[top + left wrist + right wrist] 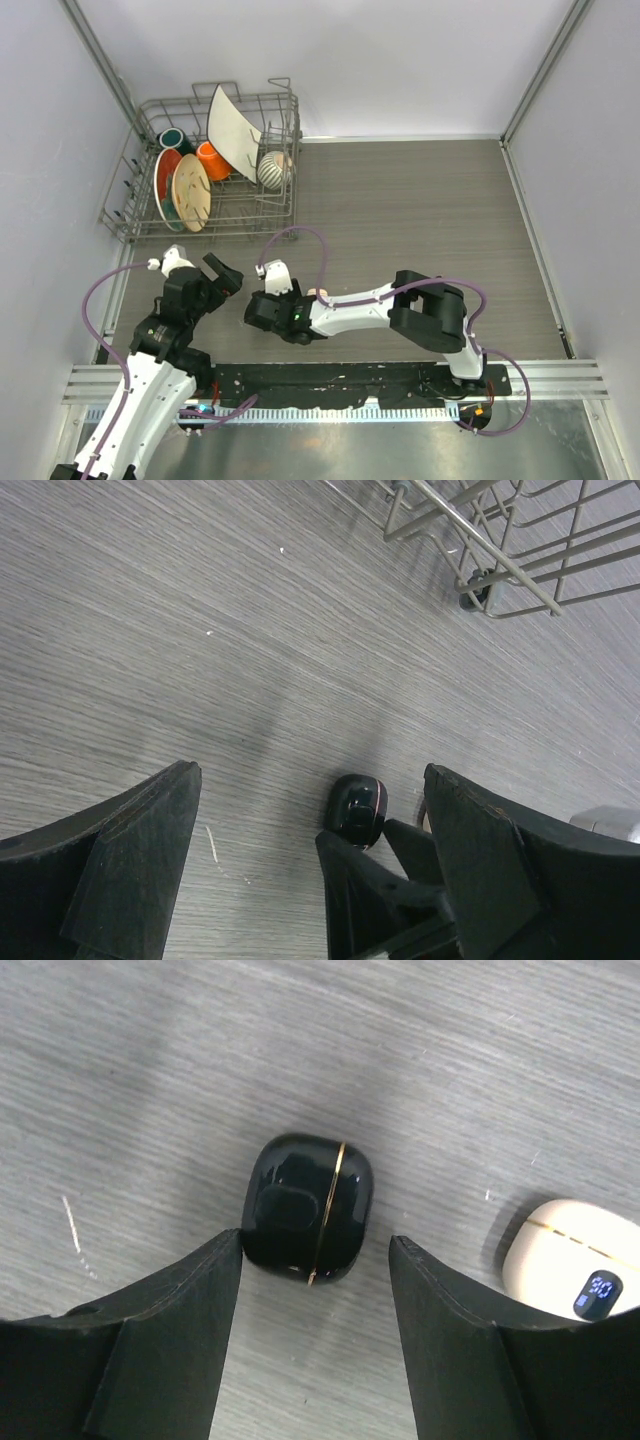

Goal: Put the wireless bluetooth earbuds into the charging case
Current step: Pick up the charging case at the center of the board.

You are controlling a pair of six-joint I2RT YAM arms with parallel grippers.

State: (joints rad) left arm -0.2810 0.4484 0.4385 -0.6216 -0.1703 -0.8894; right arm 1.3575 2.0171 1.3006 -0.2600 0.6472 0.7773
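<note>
Charging case (pixel 305 1210): glossy black, rounded, gold-seamed

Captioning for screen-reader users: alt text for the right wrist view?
A closed black charging case with a gold seam lies on the grey table between the right gripper's open jaws. A cream case with a lit display sits at right.

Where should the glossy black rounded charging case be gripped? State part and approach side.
Probably its two opposite rounded sides, from straight above: the glossy black charging case lies flat and closed on the grey table, and the right gripper's open fingers sit either side.
</note>
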